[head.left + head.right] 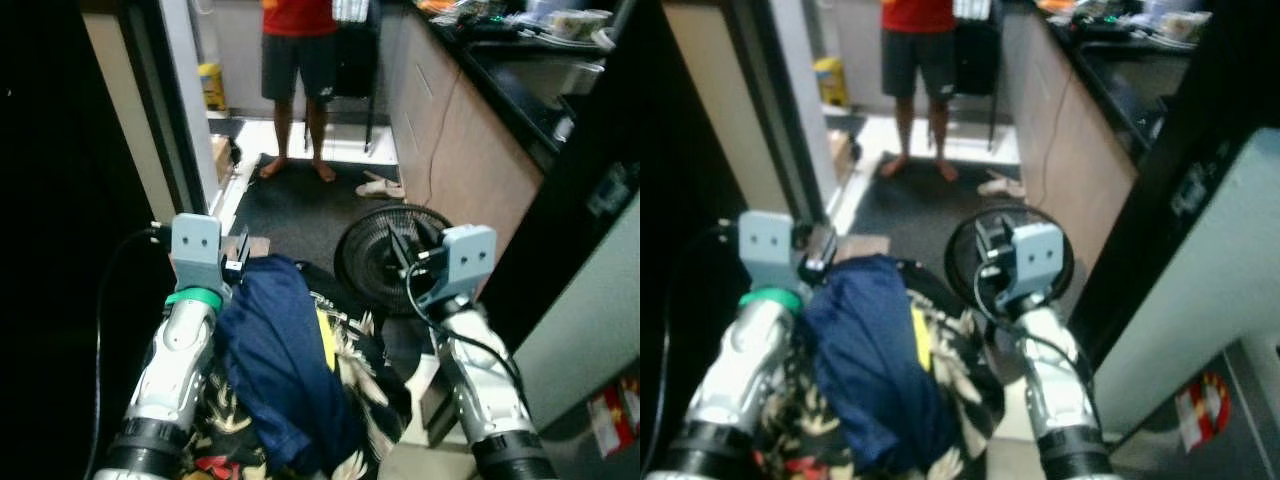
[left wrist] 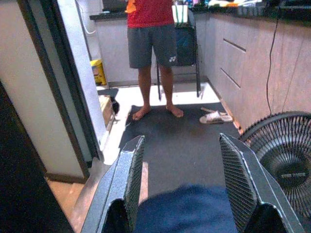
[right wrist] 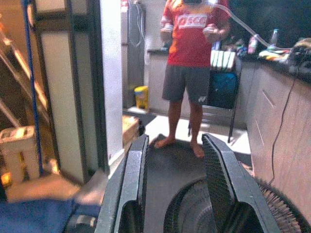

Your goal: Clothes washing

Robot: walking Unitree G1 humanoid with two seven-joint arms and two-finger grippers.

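Load: a navy blue garment (image 1: 285, 360) lay on top of a heap of patterned clothes (image 1: 375, 375), bundled between the two arms, behind and below both sets of jaws.
Left gripper (image 2: 182, 182): its jaws stood spread, with the navy cloth bulging up between their bases; nothing was pinched.
Right gripper (image 3: 175, 182): jaws spread and empty, pointing over the floor fan (image 1: 392, 255), with the load off to its inner side.
Ahead of the jaws: a dark floor mat (image 2: 180, 141), a pair of slippers (image 2: 214, 116) and a person (image 2: 153, 48) standing barefoot at its far end.
Beside the right jaws: a pale cabinet run with a dark surface (image 1: 520, 80) on top.
Step, as judged: carrying the laundry toward the washer.
Doing it well: both forearms should probably press inward so the heap cannot slide out.
Risk: a trailing sleeve could catch the fan grille.
Path: steer between fan and door frame (image 1: 190, 120), slowly, given the person ahead.
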